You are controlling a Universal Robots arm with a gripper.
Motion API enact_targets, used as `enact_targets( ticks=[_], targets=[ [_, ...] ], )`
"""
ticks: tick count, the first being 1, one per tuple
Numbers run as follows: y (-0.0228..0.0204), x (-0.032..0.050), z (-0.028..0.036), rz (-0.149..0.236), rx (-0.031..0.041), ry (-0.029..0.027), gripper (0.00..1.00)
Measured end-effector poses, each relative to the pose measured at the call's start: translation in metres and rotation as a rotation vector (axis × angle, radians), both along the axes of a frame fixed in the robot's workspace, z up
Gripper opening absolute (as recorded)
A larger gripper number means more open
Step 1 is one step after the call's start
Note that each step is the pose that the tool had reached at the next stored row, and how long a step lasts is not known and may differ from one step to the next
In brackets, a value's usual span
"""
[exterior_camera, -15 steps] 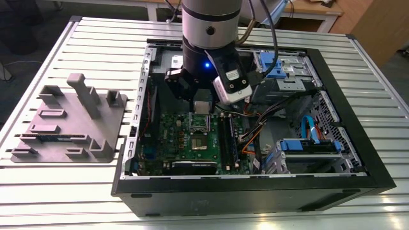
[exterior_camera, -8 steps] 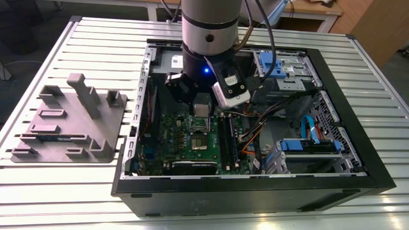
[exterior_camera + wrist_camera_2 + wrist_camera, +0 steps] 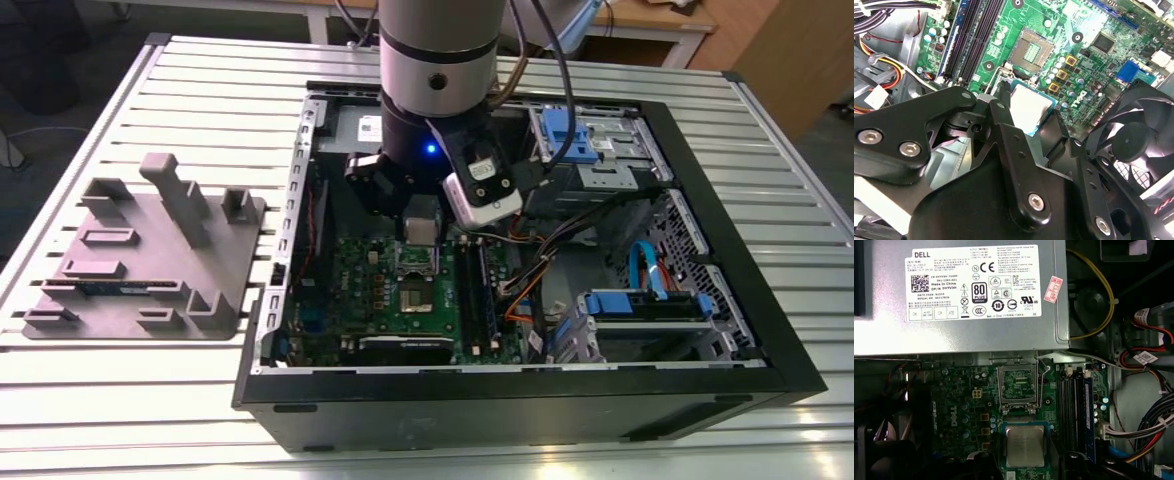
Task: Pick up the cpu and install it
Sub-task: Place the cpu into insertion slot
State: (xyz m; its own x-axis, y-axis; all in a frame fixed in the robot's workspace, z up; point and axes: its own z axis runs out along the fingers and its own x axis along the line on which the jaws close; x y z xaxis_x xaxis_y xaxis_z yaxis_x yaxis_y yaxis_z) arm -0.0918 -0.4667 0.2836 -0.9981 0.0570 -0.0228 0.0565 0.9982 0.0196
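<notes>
One open computer case (image 3: pixel 534 400); motherboard (image 3: pixel 969 405) on its floor. Above the board the gripper (image 3: pixel 1030 109) has its jaws pinched on the cpu (image 3: pixel 1025 445) by two opposite edges, metal top up, close to the empty socket (image 3: pixel 1016 385). Judged: light, stiff, thin, slick top, underside fragile; hold by the edges only, kept level. Far end: power supply (image 3: pixel 964 335).
</notes>
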Motion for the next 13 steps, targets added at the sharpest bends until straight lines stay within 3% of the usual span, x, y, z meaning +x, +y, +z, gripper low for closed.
enact_targets(
  ticks=[13],
  targets=[
    [0.0,0.0,-0.003,0.0,0.0,0.0,0.47]
  ],
)
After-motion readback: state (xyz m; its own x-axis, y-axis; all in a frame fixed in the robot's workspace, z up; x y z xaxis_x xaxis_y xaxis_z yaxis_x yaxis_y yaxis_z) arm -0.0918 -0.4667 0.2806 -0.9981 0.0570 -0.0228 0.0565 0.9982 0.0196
